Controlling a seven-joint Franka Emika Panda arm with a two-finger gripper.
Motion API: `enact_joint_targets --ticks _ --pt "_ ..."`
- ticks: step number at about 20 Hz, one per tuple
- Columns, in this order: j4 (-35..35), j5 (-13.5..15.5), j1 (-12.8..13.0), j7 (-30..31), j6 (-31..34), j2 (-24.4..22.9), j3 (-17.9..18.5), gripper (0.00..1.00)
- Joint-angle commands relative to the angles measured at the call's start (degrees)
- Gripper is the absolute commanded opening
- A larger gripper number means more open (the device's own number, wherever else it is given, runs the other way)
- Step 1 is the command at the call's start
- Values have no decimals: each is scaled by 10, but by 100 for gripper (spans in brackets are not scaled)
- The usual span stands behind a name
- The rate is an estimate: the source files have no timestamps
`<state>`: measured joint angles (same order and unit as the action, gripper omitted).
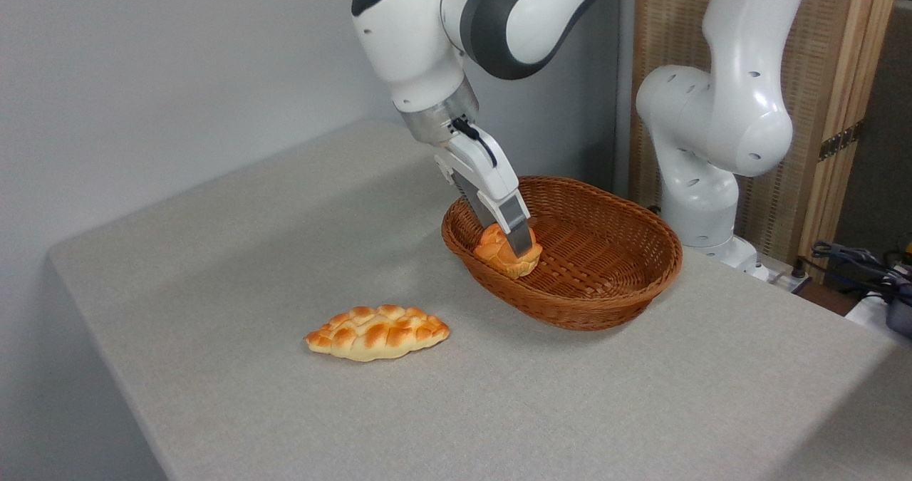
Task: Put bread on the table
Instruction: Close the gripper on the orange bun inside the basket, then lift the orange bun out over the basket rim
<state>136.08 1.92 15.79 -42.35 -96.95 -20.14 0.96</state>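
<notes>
The bread [501, 254], a small lumpy orange-golden bun, lies in the left end of the brown wicker basket [613, 281]. My gripper [507, 239] reaches down at a slant into the basket and stands open, its jaws on either side of the bun. The near finger [521, 235] covers part of the bun's top right; the far finger [479, 209] dips behind the bun. Whether the pads touch the bun I cannot tell. The light grey-beige table [235, 253] carries the basket.
A longer braided pointed-end loaf [377, 333] lies on the table in front and to the left of the basket. The arm's white base [712, 153] stands behind the basket at the right. Cables [862, 264] lie off the table's far right edge.
</notes>
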Motion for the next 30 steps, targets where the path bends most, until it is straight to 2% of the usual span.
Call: enact_joint_targets --ticks 1,4,8,9,10,11,12,13,23,27,30 --pt "3 -4 11 -7 -10 13 4 100" --pt "2 -4 13 -5 -15 40 1 100" --pt "2 -9 13 -7 -16 40 -3 100" --pt "2 -10 13 -7 -16 40 -3 92" --pt "1 -10 12 -7 -16 40 -3 77" --pt "1 -10 13 -7 -16 39 -4 56" --pt "0 -10 12 -8 -16 39 -3 44" --pt "0 -10 12 -11 -16 39 -3 42" --pt "-1 -11 13 -16 -4 33 -4 44" --pt "-1 -11 13 -36 5 27 -3 43" --pt "-1 -11 12 -48 5 27 -3 37"
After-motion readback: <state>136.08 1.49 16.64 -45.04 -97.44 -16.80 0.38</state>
